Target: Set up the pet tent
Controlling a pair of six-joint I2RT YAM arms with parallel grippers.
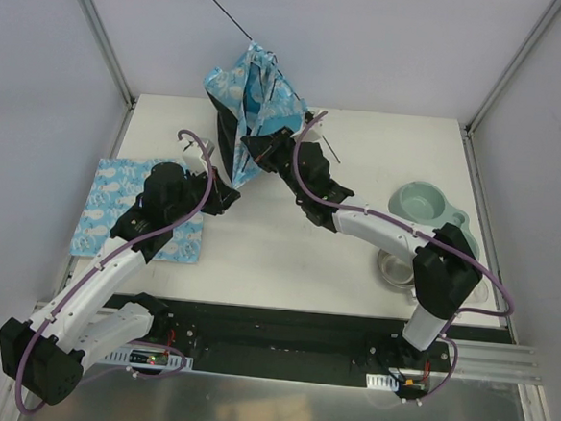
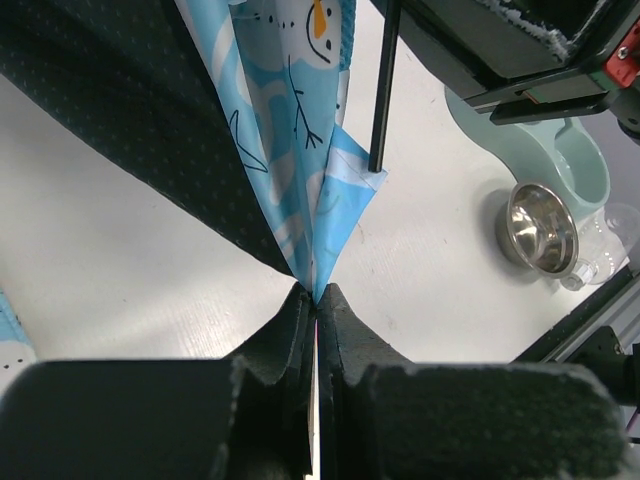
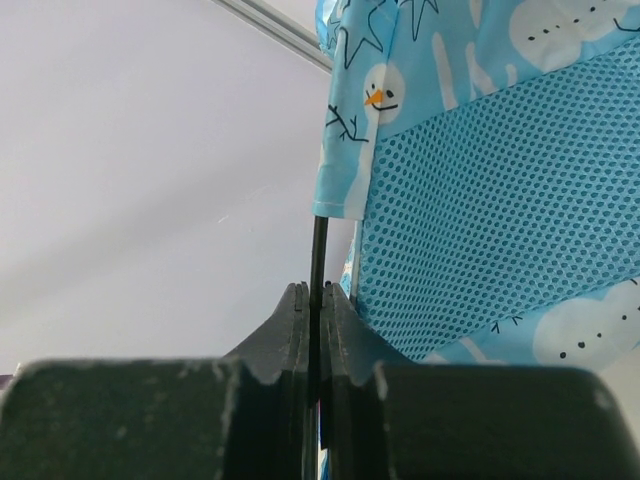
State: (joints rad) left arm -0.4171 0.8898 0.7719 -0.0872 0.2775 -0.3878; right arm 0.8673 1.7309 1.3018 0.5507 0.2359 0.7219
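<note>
The pet tent [image 1: 253, 88] is a bunched blue snowman-print cloth with a dark panel, lifted at the back middle of the table. My left gripper [image 1: 232, 194] is shut on the tent's lower fabric corner [image 2: 318, 285], its pads pinching the blue cloth. My right gripper [image 1: 258, 149] is shut on a thin black pole [image 3: 318, 250] just below the tent's blue hem and mesh panel [image 3: 500, 220]. A long black pole [image 1: 218, 4] sticks out up and to the left of the tent. In the left wrist view another pole end [image 2: 384, 90] hangs beside the cloth.
The flat blue-print mat [image 1: 108, 198] lies at the left, partly under my left arm. A teal double feeder [image 1: 425, 203], a steel bowl [image 1: 395, 267] and a clear bowl [image 2: 605, 240] sit at the right, partly under my right arm. White walls enclose the table.
</note>
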